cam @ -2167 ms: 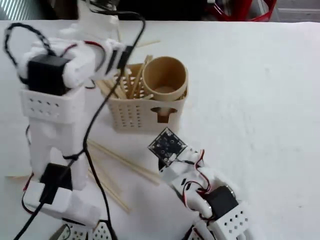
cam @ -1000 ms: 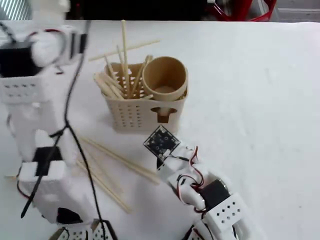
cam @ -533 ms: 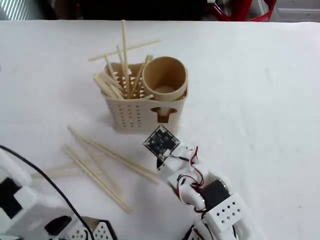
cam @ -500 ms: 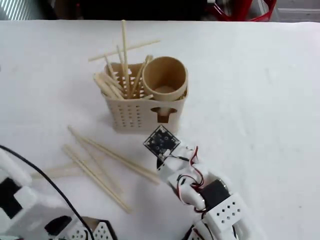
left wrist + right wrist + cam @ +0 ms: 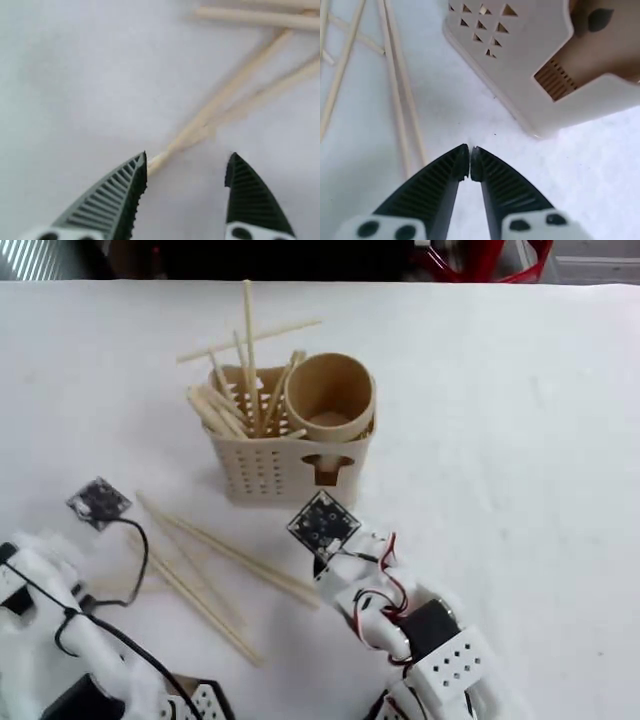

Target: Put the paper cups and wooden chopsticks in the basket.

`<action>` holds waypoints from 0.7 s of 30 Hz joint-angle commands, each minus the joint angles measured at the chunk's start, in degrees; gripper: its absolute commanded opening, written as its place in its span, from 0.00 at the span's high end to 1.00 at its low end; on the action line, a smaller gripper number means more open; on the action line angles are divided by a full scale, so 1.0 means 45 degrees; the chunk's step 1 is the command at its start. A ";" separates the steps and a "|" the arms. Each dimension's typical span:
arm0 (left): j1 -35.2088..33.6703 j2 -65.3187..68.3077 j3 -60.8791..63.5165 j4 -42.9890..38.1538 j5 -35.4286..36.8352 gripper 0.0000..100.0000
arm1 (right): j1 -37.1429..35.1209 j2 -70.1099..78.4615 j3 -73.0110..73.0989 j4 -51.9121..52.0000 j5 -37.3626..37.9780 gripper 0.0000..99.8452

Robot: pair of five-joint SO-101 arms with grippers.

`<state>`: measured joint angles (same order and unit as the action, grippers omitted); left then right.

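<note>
A cream perforated basket (image 5: 275,465) stands mid-table and holds a brown paper cup (image 5: 330,392) and several upright wooden chopsticks (image 5: 245,370). More chopsticks (image 5: 215,565) lie loose on the white table in front of it. My left gripper (image 5: 187,160) hangs open just over the left ends of these chopsticks (image 5: 215,107), with one tip by its finger. My right gripper (image 5: 469,157) is shut on nothing, low over the table, a short way from the basket's wall (image 5: 520,60) and beside two loose chopsticks (image 5: 400,105).
The left arm (image 5: 60,640) fills the near left corner and the right arm (image 5: 400,620) the near middle. White tabletop stretches open to the right of the basket. One chopstick (image 5: 250,340) lies slanted on the table behind the basket.
The left arm has swung away from above the basket, down to the near left, and now sits low over the loose chopsticks. The right arm has hardly shifted.
</note>
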<state>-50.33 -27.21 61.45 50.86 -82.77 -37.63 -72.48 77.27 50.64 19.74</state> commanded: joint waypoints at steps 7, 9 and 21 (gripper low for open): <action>0.1299 -0.0498 0.0762 -0.1426 -0.5490 0.75 | 0.0049 0.0049 -0.0098 -0.0147 0.0117 0.98; 0.1514 -0.0498 0.0938 -0.1387 -0.5490 0.76 | 0.0049 0.0049 -0.0098 -0.0147 0.0117 0.98; 0.1651 -0.0537 0.2344 -0.0801 -0.5490 0.90 | 0.0088 0.0049 -0.0098 -0.0147 0.0117 0.98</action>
<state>-43.47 -29.41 70.95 46.73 -82.77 -37.63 -72.48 77.27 50.64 19.74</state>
